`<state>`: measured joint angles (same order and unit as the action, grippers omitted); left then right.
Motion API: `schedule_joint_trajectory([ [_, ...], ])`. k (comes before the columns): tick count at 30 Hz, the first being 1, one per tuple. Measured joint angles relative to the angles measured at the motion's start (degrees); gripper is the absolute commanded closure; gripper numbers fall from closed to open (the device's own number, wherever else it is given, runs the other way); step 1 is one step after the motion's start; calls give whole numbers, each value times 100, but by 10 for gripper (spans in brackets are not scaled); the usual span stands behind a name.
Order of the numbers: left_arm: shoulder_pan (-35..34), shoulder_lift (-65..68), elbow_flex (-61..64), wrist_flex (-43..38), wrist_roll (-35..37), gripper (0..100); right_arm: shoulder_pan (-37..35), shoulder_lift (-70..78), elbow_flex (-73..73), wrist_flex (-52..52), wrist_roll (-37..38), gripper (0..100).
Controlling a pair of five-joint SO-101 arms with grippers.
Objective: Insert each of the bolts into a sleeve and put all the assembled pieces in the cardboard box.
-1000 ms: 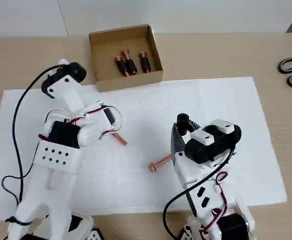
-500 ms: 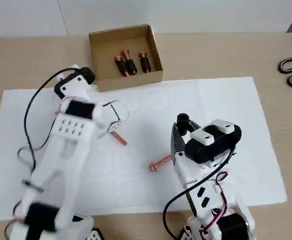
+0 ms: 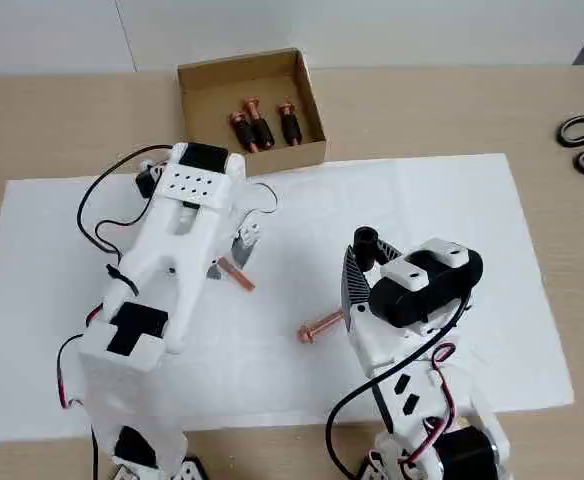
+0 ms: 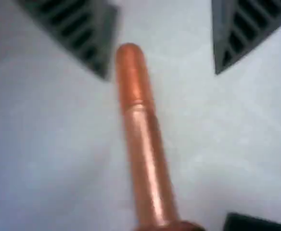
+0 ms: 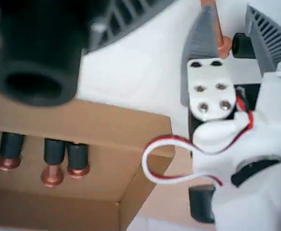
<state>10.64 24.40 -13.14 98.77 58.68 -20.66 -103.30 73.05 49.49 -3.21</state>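
I'll centre left gripper (image 4: 162, 45), fingers (image 4: 241, 33) spread, across the bolt (image 4: 141, 144) shank before squeezing; right gripper (image 3: 363, 252) pinches a sleeve (image 3: 365, 238), ready.

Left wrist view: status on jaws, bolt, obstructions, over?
Left jaws open, straddling bolt on paper. Right jaws shut on sleeve. Nothing between left jaws and bolt.

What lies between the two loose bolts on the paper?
Bare white paper, seen in the high view, separates the bolt under the left claw from the other bolt.
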Motion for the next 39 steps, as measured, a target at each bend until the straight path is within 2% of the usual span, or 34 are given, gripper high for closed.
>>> schedule_joint_trajectory([
  [9,-9,35,-422,26,141,795,0,0,0,325,0,995],
  [16,-545,62,-422,35,589,795,0,0,0,325,0,995],
  [27,-492,62,-422,18,589,795,0,0,0,325,0,995],
  [35,-492,62,167,-756,589,806,0,0,0,325,0,995],
  [39,-492,62,299,-897,589,830,0,0,0,360,0,995],
])
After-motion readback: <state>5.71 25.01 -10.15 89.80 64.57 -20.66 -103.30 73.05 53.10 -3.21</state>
